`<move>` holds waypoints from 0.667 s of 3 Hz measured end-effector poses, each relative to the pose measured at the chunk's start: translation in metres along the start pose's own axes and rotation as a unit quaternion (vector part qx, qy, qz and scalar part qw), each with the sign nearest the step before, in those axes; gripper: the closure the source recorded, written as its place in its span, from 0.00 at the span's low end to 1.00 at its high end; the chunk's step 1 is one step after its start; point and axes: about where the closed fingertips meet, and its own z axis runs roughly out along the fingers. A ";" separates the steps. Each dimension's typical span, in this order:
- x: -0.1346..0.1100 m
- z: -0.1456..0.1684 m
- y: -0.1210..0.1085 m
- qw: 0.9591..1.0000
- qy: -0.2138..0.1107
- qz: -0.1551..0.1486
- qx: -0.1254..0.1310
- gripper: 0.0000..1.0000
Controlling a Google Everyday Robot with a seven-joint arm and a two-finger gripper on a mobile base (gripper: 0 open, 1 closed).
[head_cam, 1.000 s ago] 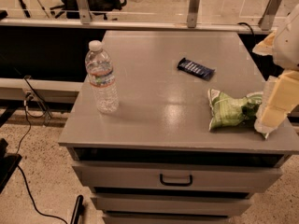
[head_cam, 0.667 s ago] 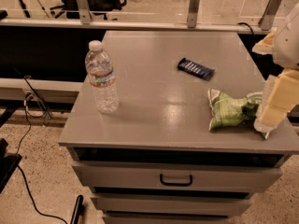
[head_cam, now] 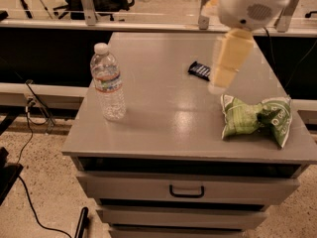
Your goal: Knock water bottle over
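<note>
Your arm (head_cam: pixel 250 4): white rounded housing, 1 patch of small perforations on its side (speaker-like grille). Below it your gripper (head_cam: pixel 218 86): cream-yellow, tapering to pale blunt tip, over right half of grey tabletop (head_cam: pixel 163 123).

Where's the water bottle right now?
The water bottle stands upright near the left edge of the grey cabinet top in the camera view. The gripper hangs off to its right, by the dark packet.

Grey cabinet top (head_cam: pixel 163 125), drawers below. Load on it: water bottle (head_cam: pixel 108 83) upright at left, near front edge; dark packet (head_cam: pixel 199 70) flat, rear of centre; green bag (head_cam: pixel 255 119) crumpled, right front. My gripper (head_cam: pixel 218 86) above top, just beside dark packet.
</note>
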 end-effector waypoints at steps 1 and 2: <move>-0.079 0.005 -0.038 0.996 -0.072 -0.058 0.010 0.00; -0.079 0.005 -0.038 0.996 -0.072 -0.058 0.010 0.00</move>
